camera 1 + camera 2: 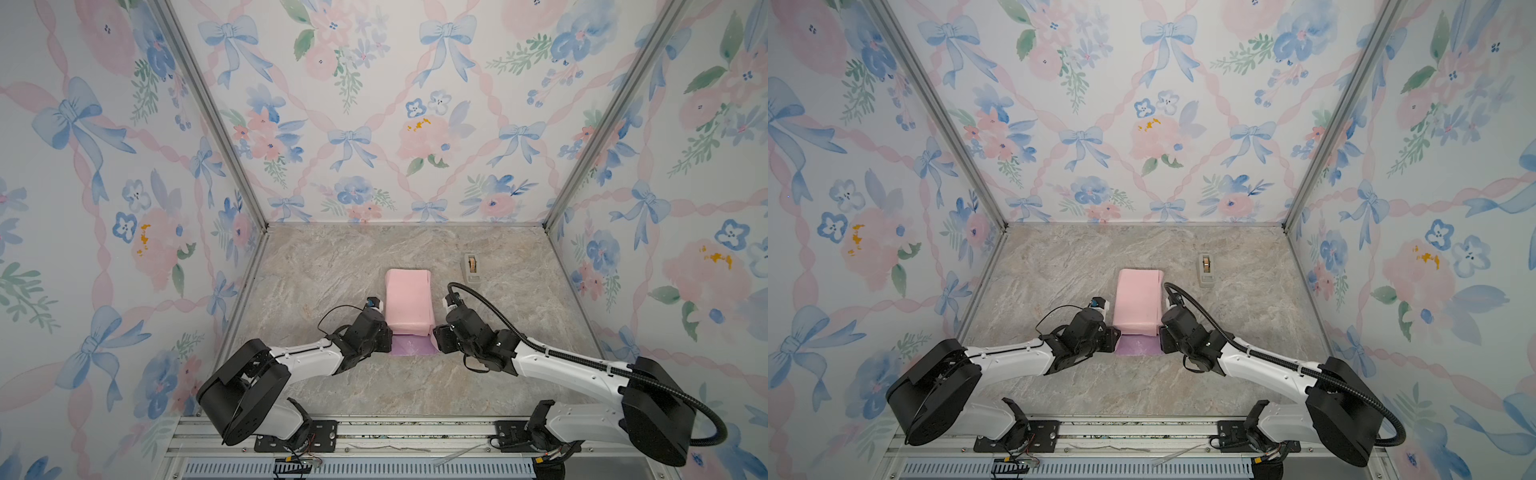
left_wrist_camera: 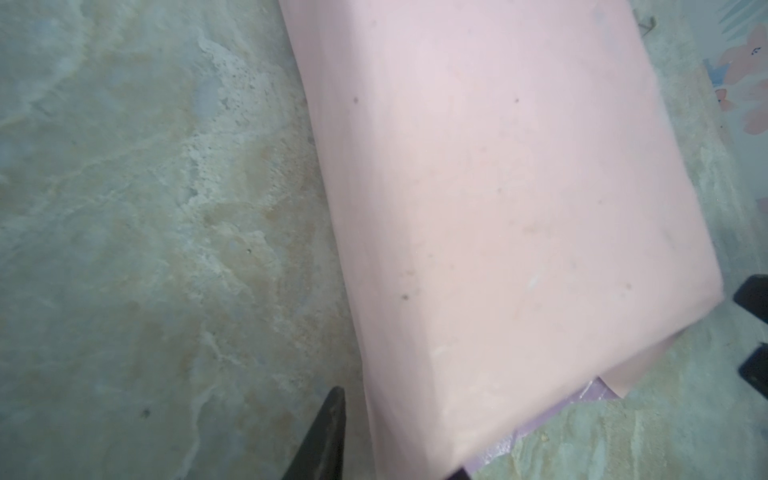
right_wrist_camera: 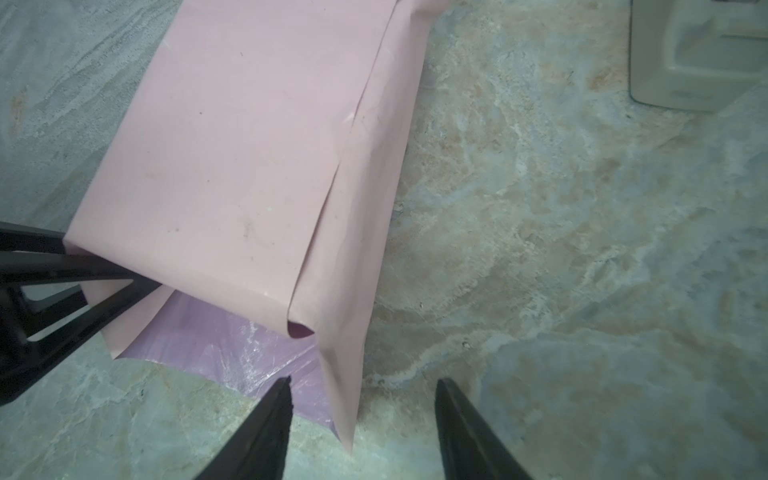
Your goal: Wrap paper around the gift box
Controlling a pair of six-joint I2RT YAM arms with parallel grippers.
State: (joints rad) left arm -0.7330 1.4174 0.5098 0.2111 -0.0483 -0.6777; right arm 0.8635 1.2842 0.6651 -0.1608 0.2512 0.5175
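Right gripper (image 3: 364,380) held open, empty, beside folded paper (image 1: 407,299); left gripper (image 3: 112,266) at paper corner, state cannot be told.

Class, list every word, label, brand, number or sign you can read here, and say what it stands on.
None can be read.
The paper is plain, without print.
The tape dispenser shows no legible label; any marking on it is too blurred to tell.

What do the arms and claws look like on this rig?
Left arm and right arm: white links, black joint housings. Right carries a thick black corrugated conduit; left a thin black wire. Right claw and left claw: black tapered fingers.
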